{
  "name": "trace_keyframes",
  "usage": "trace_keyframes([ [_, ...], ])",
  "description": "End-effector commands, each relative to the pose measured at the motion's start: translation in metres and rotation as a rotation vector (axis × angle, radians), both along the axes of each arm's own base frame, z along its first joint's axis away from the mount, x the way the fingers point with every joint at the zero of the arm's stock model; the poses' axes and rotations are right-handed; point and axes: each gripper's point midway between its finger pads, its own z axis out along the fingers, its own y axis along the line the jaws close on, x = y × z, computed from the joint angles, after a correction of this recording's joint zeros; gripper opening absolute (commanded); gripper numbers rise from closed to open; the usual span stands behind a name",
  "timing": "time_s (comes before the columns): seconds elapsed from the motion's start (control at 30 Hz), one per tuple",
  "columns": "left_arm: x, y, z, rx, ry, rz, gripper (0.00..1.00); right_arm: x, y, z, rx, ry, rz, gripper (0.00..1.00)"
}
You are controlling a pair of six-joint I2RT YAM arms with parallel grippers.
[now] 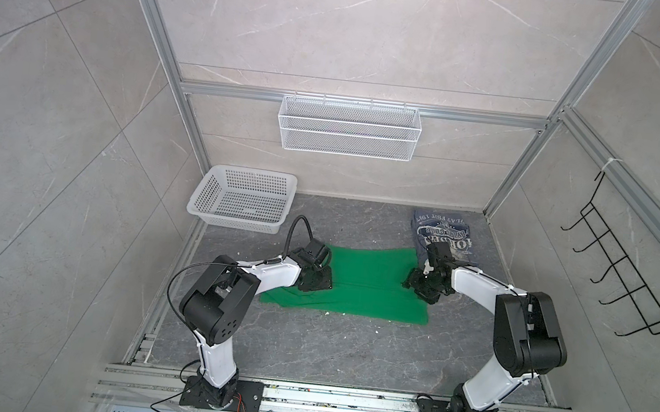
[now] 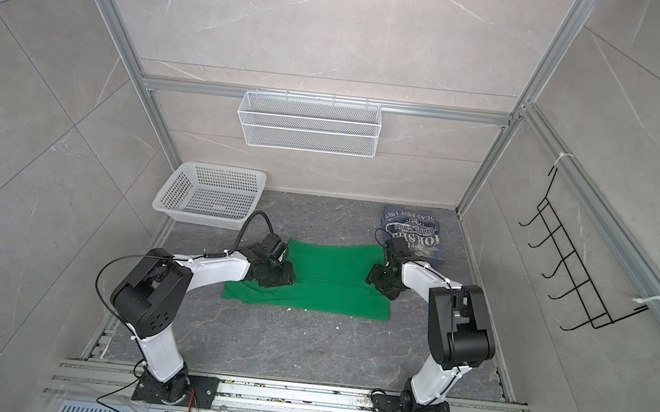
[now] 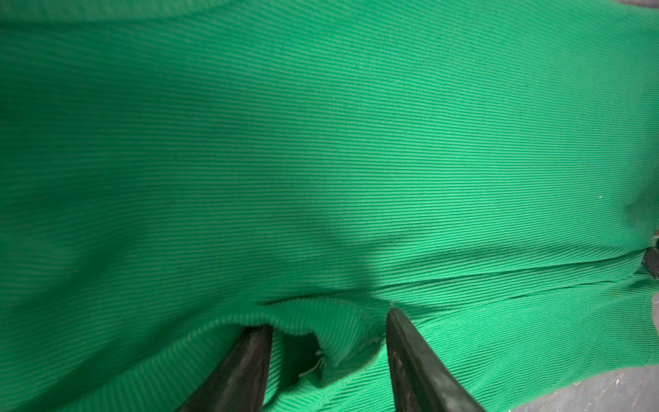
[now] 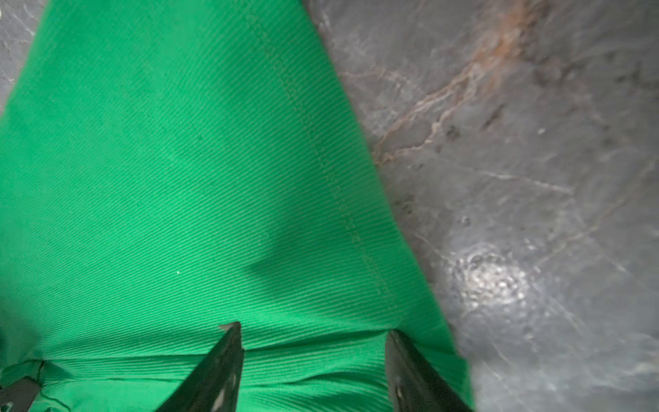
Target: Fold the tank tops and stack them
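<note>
The green tank top [image 1: 371,278] lies spread on the desk [image 1: 346,351]. The left jaws stand apart at its left edge, a hem bunched between them unpinched; the right jaws, also apart, straddle its right edge. This looks like its folding step: next, close on both edges and lift together. The blue tank top [image 1: 446,232] lies folded far right

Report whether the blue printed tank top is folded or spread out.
Folded: the blue tank top lies as a compact rectangle, print up, no straps showing.
</note>
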Motion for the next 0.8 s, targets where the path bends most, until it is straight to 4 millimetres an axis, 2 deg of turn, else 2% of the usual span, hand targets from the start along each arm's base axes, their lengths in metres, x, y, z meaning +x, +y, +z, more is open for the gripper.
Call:
trace_keyframes([
  [0.0, -0.048, 0.015, -0.025, 0.081, 0.119, -0.006, 0.56, -0.021, -0.012, -0.009, -0.051, 0.05, -0.01, 0.65],
  [0.2, -0.089, 0.009, -0.028, 0.086, 0.133, -0.011, 0.56, -0.036, -0.013, 0.001, -0.043, 0.032, -0.003, 0.66],
  [0.33, -0.119, 0.012, -0.03, 0.103, 0.15, 0.012, 0.57, -0.06, -0.02, -0.002, -0.054, 0.055, -0.025, 0.65],
  [0.43, -0.126, 0.015, -0.019, 0.084, 0.137, 0.025, 0.58, -0.066, -0.017, 0.008, -0.03, 0.027, -0.012, 0.66],
  [0.5, -0.118, 0.014, -0.002, 0.084, 0.091, 0.01, 0.6, -0.06, -0.015, 0.022, -0.027, -0.004, -0.002, 0.66],
  [0.6, -0.084, 0.007, 0.035, 0.051, 0.028, -0.018, 0.63, -0.039, -0.016, 0.05, -0.04, -0.072, 0.003, 0.66],
  [0.7, -0.036, 0.011, 0.068, 0.008, -0.036, -0.009, 0.63, -0.012, -0.016, 0.077, -0.057, -0.147, 0.004, 0.67],
  [0.77, -0.005, 0.019, 0.078, 0.033, -0.062, 0.009, 0.65, 0.006, -0.016, 0.086, -0.066, -0.177, 0.006, 0.67],
])
